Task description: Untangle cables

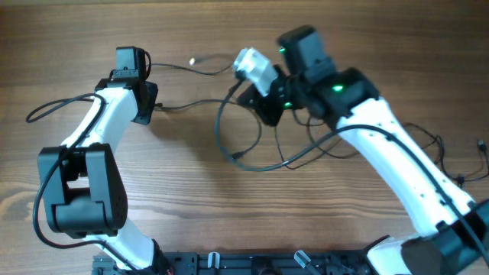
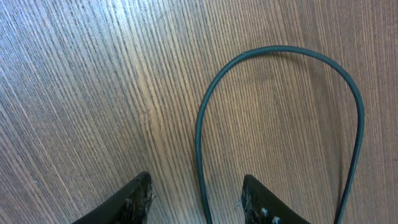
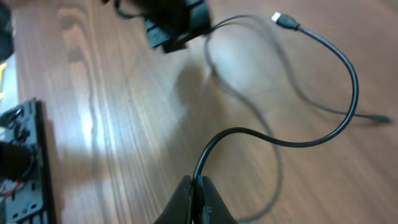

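Right gripper is clamping tight on a thin black cable, while left gripper is hanging spread apart with a dark cable loop running between its fingers.

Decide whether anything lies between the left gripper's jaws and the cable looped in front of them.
Nothing visible does. In the left wrist view the left gripper has its jaws open, and one side of the cable loop runs down between them.

One wooden table. Two arms, two grippers: my left gripper and right gripper. Thin black cables: at least two, tangled; exact count unclear.
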